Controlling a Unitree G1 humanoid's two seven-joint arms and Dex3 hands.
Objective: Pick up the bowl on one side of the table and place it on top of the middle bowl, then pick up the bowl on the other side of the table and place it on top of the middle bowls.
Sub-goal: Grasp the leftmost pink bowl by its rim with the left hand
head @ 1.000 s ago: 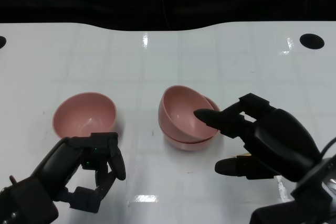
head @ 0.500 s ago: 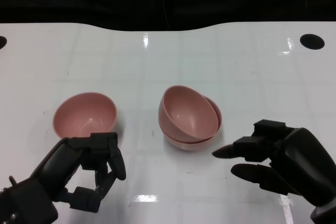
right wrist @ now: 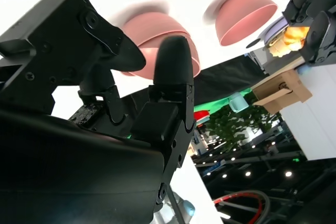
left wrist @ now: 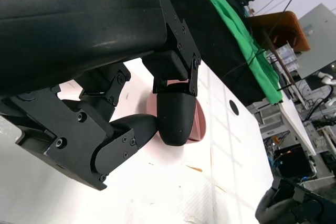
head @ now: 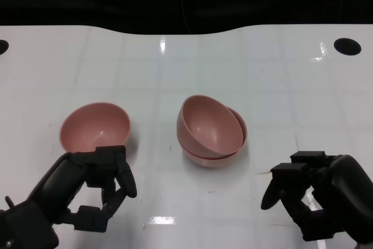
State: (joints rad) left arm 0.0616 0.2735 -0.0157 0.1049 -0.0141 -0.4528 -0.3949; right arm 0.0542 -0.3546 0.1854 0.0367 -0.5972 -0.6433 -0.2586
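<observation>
Two pink bowls sit nested at the table's middle: the upper bowl [head: 208,126] leans tilted inside the lower bowl [head: 217,157]. They appear blurred in the right wrist view as the stacked bowls [right wrist: 164,31]. A third pink bowl [head: 95,125] [right wrist: 247,11] stands upright at the left. My left hand [head: 88,192] [left wrist: 157,114] hovers just in front of that bowl, fingers bent, holding nothing. My right hand [head: 317,196] [right wrist: 149,72] lies near the front right, apart from the stack, with nothing in it.
The white table [head: 175,68] has a curved far edge and a dark hole [head: 347,45] at the far right. Beyond the table the background is dark. The left wrist view shows a green cloth [left wrist: 236,30] and lab clutter past the table.
My right hand has moved away from the upper bowl and drawn back toward the front right, its fingers lowering. The upper bowl stays tilted in the middle bowl. My left hand has barely moved.
</observation>
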